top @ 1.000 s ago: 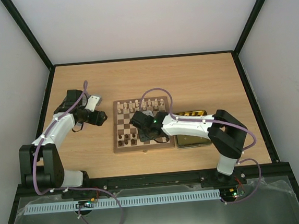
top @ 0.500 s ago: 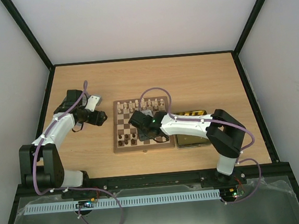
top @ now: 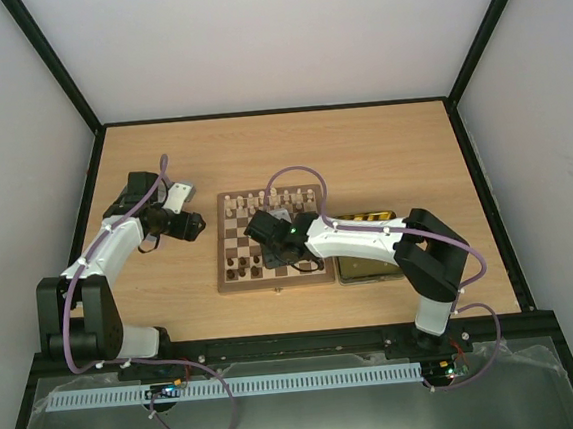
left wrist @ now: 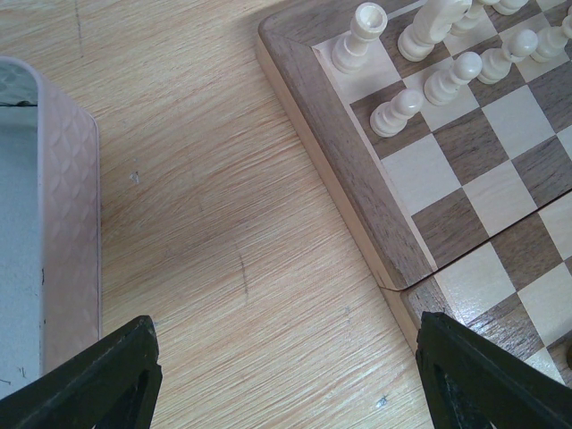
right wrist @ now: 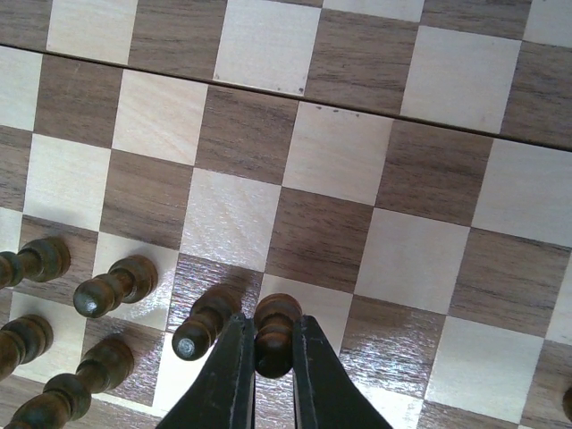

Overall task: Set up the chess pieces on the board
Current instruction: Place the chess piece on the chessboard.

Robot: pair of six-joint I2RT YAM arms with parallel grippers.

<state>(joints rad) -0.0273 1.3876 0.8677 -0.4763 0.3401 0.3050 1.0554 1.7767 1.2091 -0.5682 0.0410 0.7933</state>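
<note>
We record one board, square, light and dark checks with a plain rim, lying mid-surface between the two arms.

Pale pieces: we count them in two rows along the board's far edge. The left wrist view shows the far-left corner, with a rook on the corner square and pawns in the row just nearer.

Dark pieces: we find a small group at the board's near-left corner. The right wrist view shows several of them, upright and close together on the near rows.

Right pincer: it is over the near half of the board, fingers pressed onto a dark piece and pinching it at the upper body. This piece stands upright just right of another dark one. We cannot tell whether its base touches the square below.

Left pincer: it is spread wide and holds nothing, above bare surface just left of the board's left rim.

Lid: pale metal with an embossed wall, on the surface left of the left pincer and well apart from the board.

Tin: yellow-lined, just beside the board's right edge and partly covered by the right arm.
</note>
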